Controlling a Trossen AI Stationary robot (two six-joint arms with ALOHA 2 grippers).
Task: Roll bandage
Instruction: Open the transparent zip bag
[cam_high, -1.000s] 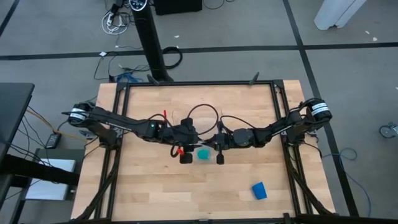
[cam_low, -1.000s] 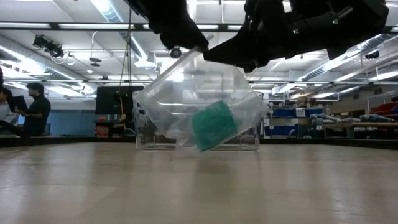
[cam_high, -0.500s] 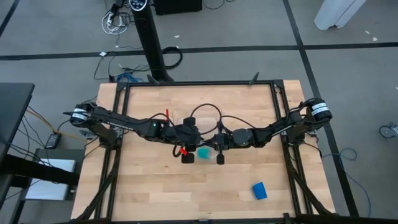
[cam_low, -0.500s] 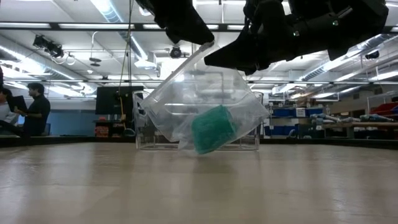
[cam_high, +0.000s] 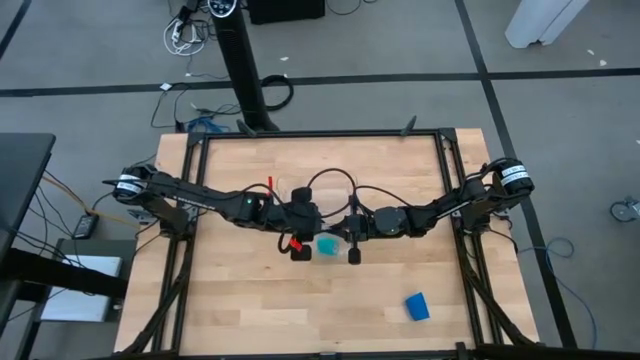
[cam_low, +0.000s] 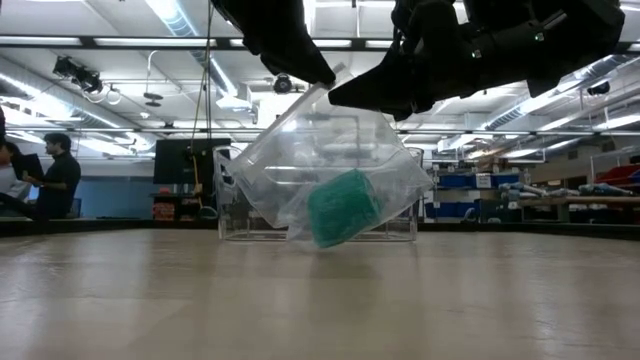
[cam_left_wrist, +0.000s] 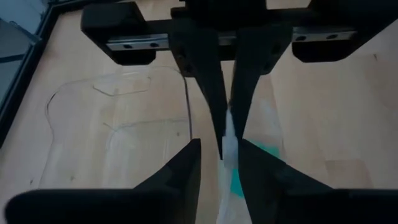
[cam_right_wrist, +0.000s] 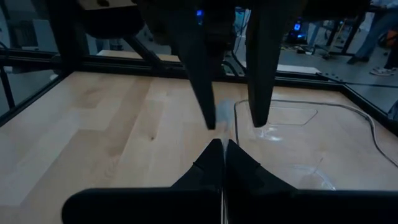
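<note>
A clear plastic bag (cam_low: 290, 170) with a teal-green block (cam_low: 343, 207) inside hangs over the table's middle. My left gripper (cam_high: 300, 252) and my right gripper (cam_high: 354, 256) face each other, tip to tip, at the bag's top. Only the right one is shut on it. The block also shows in the high view (cam_high: 327, 245). The bandage (cam_high: 416, 306), a small bright blue roll, lies alone on the table near the front right, away from both grippers. My left gripper has the bag's top edge (cam_left_wrist: 227, 155) between its two fingers, which stand a narrow gap apart. It comes slanting down from the table's left. The bag hangs below it. My right gripper pinches the same top edge (cam_left_wrist: 227, 127) between its shut fingertips, coming level from the table's right. The bag hangs slack below, with the block in its lowest part.
A clear plastic tray (cam_low: 400, 232) stands on the table behind the bag, toward the far edge; it also shows in the left wrist view (cam_left_wrist: 112, 112). People (cam_low: 55, 175) stand in the room far behind. Bare wood lies at the front left.
My left gripper has gone up a little and come back down, and the bag's top has gone with it. The bag's left side has drawn in, and the teal block inside has turned a little more upright. My right gripper has kept still.
</note>
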